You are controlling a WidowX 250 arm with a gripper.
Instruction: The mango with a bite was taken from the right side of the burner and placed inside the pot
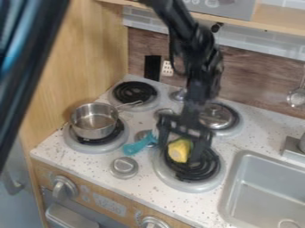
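Your pincer (180,151) is around the mango (178,151), at the near right burner (205,170), but whether it has a grip is unclear. You have the placing in the left saucepan (94,132) to do.

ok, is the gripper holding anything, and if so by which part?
Can't tell: the yellow mango is at the gripper, over the black burner coil, but a grip on it is unclear.
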